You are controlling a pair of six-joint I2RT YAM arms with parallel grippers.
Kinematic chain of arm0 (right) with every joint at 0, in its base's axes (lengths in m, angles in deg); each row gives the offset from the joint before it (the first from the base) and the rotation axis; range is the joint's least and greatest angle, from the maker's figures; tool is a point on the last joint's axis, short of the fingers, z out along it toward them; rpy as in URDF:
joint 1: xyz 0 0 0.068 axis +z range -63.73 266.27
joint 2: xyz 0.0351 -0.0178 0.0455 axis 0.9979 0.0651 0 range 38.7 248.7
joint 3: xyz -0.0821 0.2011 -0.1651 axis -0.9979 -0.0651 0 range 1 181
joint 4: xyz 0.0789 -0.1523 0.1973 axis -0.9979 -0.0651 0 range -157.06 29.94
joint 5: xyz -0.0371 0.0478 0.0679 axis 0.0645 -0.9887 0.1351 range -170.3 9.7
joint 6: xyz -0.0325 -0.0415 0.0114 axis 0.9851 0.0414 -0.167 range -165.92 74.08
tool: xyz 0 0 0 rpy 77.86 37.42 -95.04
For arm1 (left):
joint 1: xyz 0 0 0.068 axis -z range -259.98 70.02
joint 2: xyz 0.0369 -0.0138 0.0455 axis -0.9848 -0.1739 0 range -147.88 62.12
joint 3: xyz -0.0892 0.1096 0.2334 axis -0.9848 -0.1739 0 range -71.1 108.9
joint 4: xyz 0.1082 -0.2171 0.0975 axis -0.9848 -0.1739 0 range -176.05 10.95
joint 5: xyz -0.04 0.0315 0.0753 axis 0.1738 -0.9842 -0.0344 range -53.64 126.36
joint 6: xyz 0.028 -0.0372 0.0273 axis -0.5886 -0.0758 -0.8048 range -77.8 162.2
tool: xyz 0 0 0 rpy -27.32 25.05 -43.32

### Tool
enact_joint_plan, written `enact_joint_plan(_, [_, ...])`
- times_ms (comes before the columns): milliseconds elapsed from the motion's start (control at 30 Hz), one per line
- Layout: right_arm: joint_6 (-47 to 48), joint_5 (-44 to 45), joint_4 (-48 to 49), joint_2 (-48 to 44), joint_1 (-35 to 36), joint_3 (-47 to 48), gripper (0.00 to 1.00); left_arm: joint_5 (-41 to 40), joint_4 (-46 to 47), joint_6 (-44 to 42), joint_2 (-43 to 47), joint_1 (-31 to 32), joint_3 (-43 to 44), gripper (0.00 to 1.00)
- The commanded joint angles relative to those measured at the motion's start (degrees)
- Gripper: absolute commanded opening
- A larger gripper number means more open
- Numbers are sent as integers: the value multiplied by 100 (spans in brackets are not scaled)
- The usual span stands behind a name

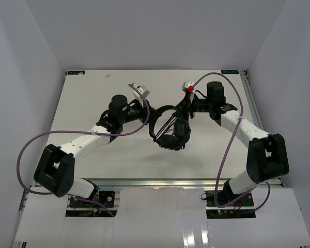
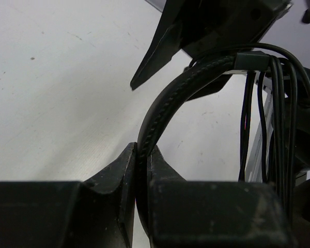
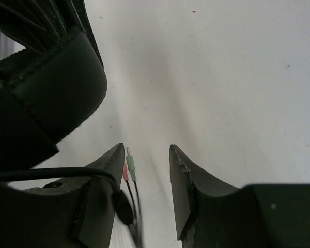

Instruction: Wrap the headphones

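The black headphones [image 1: 171, 135] hang above the table between my two grippers, ear cups low and cord wound across them. My left gripper [image 1: 148, 111] is shut on the thin stitched headband [image 2: 165, 103], which runs up from between the jaws in the left wrist view [image 2: 142, 155]. Several cord strands [image 2: 271, 113] hang to its right. My right gripper [image 1: 185, 115] is open in the right wrist view [image 3: 147, 150]. The green and red plugs [image 3: 129, 166] dangle beside its left finger, not pinched. A padded ear cup [image 3: 51, 93] fills the upper left there.
The white table [image 1: 93, 98] has walls on three sides and a raised rim at the right [image 1: 249, 103]. Purple arm cables [image 1: 228, 150] loop beside each arm. A metal rail [image 1: 160, 182] runs along the near edge.
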Motion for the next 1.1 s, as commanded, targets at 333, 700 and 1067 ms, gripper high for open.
enact_joint_plan(333, [-4721, -1340, 5297, 1057, -29, -1313, 35, -2057, 1447, 1664, 292, 24, -20, 0])
enact_joint_plan(700, [-6848, -1059, 7246, 2754, -28, -1116, 8, -4886, 846, 3903, -605, 24, -19, 0])
enact_joint_plan(1067, [-7946, -891, 8274, 4000, 202, -906, 8, -5840, -1881, 5632, -2234, 24, 1498, 0])
